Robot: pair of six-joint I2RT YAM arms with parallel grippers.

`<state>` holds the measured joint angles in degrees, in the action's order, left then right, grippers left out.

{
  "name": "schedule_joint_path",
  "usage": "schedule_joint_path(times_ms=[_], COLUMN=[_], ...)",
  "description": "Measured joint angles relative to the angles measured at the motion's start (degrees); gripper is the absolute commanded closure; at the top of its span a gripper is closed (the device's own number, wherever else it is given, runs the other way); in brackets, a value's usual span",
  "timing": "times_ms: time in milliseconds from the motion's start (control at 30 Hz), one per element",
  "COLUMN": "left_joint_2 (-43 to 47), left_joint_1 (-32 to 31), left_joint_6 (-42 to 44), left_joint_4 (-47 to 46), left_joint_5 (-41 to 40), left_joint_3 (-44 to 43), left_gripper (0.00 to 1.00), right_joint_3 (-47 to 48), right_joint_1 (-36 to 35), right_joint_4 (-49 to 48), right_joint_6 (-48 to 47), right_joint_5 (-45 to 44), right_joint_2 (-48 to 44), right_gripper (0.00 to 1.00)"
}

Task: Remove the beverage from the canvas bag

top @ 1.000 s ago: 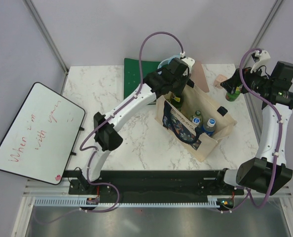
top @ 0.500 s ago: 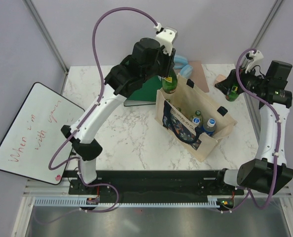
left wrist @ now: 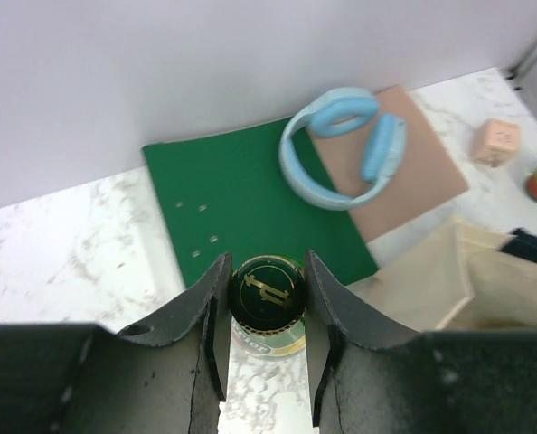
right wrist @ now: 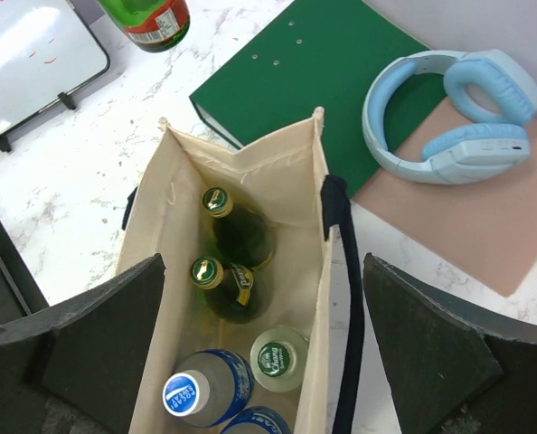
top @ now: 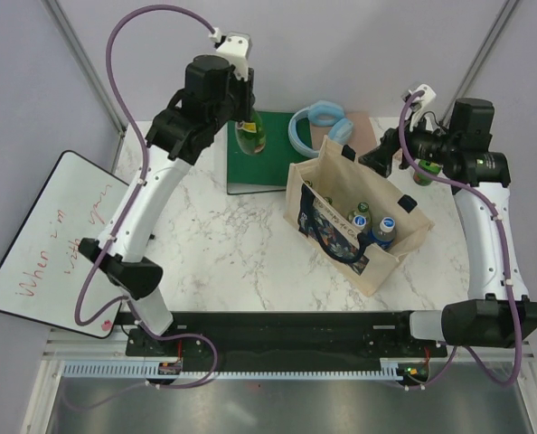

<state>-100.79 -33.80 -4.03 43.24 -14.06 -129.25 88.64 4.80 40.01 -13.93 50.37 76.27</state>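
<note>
Green bottle (top: pixel 249 136) clamped at the neck in the left gripper (left wrist: pixel 265 280), lifted over the green binder (top: pixel 277 167), outside the canvas bag (top: pixel 334 231). Bag upright on the table (top: pixel 214 244), just right of the binder, other bottles (right wrist: pixel 240 233) standing inside. Right gripper (right wrist: pixel 261 271) spread wide above the open bag, holding nothing.

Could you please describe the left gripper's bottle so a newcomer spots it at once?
Find the green binder at the back. By it hangs a green bottle, clamped in the left gripper. It is the only bottle held in the air.
</note>
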Motion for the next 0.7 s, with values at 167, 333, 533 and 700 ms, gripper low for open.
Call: schedule_joint_path(times_ms=[167, 333, 533, 700], left_joint_2=[6.75, 11.08, 11.26, 7.96], left_joint_1=[7.41, 14.56, 20.37, 23.34], left_joint_6=[-0.07, -0.33, -0.83, -2.16], left_joint_4=[-5.11, -13.70, -23.41, -30.40], left_joint_5=[-0.20, -1.40, -1.70, -1.92], left_joint_3=[15.89, 32.52, 45.20, 46.82], left_gripper=[0.98, 0.98, 0.98, 0.98], right_joint_3=[-0.02, -0.13, -1.70, -3.67], right_joint_1=[-2.58, -4.35, -6.93, -7.74], right_joint_4=[0.66, 0.85, 0.83, 0.94], right_joint_6=[-0.94, -1.31, -1.99, -2.40], right_joint_5=[-0.92, -1.62, -2.43, -2.86], right_joint_2=[0.39, 0.42, 0.39, 0.39], right_gripper=[0.02, 0.02, 0.02, 0.02])
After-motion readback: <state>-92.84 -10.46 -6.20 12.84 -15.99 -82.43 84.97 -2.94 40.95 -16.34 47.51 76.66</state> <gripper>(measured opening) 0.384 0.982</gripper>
